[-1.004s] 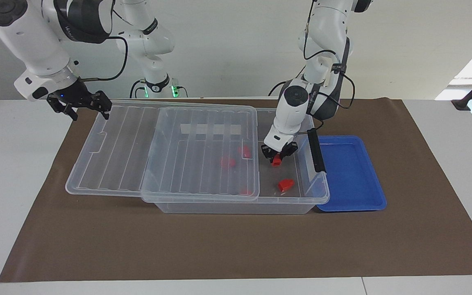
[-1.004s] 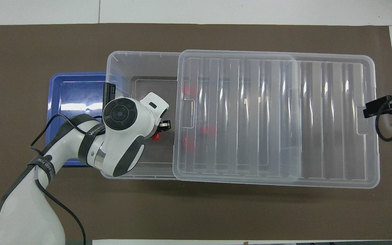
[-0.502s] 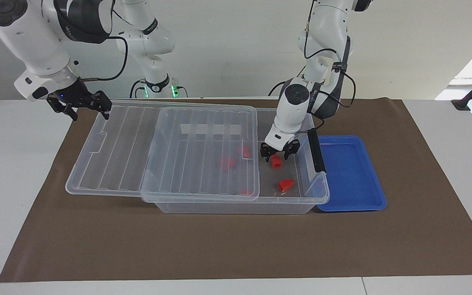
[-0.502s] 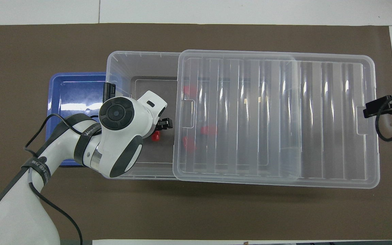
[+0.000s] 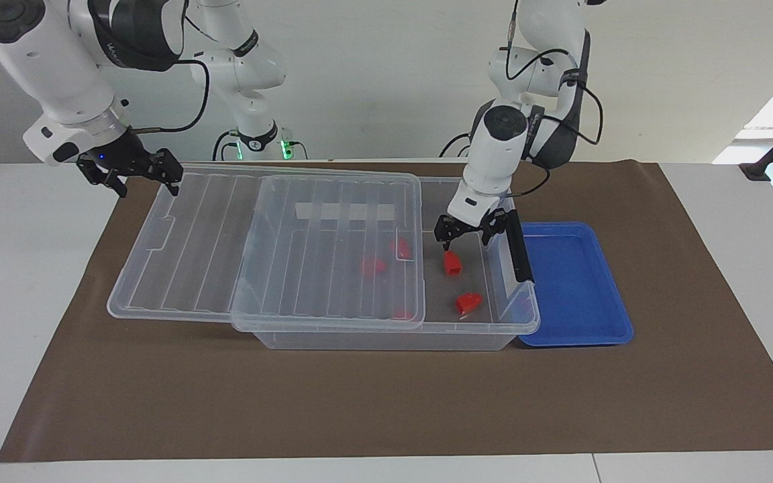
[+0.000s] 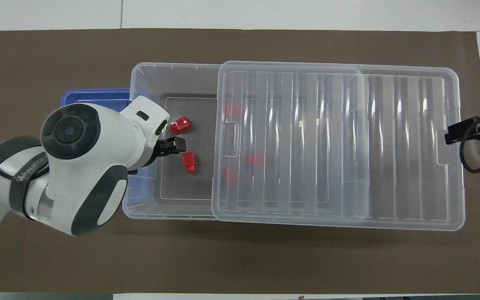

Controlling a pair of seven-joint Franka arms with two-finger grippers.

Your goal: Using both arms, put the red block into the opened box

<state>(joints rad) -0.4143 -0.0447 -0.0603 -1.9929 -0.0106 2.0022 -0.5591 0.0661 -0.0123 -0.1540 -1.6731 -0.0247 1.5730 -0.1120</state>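
The clear box [image 5: 393, 339] [image 6: 140, 76] stands on the brown mat, its ribbed lid [image 5: 192, 235] [image 6: 390, 146] slid toward the right arm's end. A red block [image 5: 452, 263] [image 6: 188, 161] lies free on the floor of the uncovered part. My left gripper [image 5: 465, 232] [image 6: 172, 147] hangs open just above it, holding nothing. A second red block [image 5: 468, 302] [image 6: 181, 124] lies farther from the robots. More red blocks [image 5: 373, 266] [image 6: 256, 158] show through the lid. My right gripper [image 5: 147, 181] [image 6: 458, 134] waits open at the lid's outer end.
A shallow blue tray [image 5: 574, 282] [image 6: 94, 94] sits against the box at the left arm's end. The box's black latch handle [image 5: 517, 248] stands up beside the left gripper. The brown mat [image 5: 386, 402] covers the table's middle.
The left gripper opened and let go of the red block, which now lies on the box floor. The gripper then rose. The right arm and the lid have not moved.
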